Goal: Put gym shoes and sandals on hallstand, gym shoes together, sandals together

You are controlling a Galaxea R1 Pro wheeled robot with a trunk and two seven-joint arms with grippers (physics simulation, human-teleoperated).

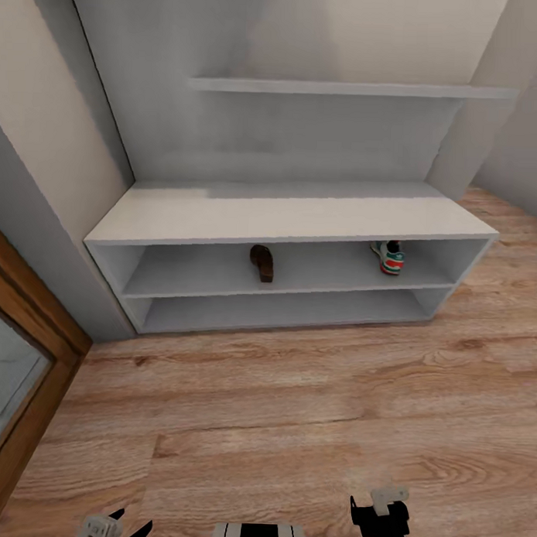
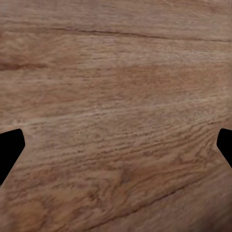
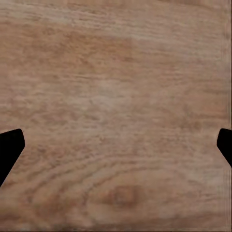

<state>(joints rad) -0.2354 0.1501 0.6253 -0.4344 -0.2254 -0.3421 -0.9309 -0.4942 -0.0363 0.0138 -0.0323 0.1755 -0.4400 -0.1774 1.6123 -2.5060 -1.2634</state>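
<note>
The pale grey hallstand (image 1: 293, 215) stands against the wall ahead in the head view. In its upper open slot lies one dark brown sandal (image 1: 262, 263) near the middle, and one white gym shoe (image 1: 390, 257) with green and red accents sits toward the right end. They are well apart. My left gripper (image 1: 118, 529) and right gripper (image 1: 380, 516) hang low at the near edge of the head view, far from the rack. Each wrist view looks down on the wood-grain corridor floor (image 2: 116, 96) (image 3: 116, 96), with black fingertips (image 2: 9, 150) (image 3: 9, 150) spread wide and nothing between them.
A wooden door frame (image 1: 30, 345) with a glass panel runs along the left. One long shelf (image 1: 352, 88) hangs above the rack's broad top. Open plank floor (image 1: 294, 409) stretches between me and the rack. Walls close in on both sides.
</note>
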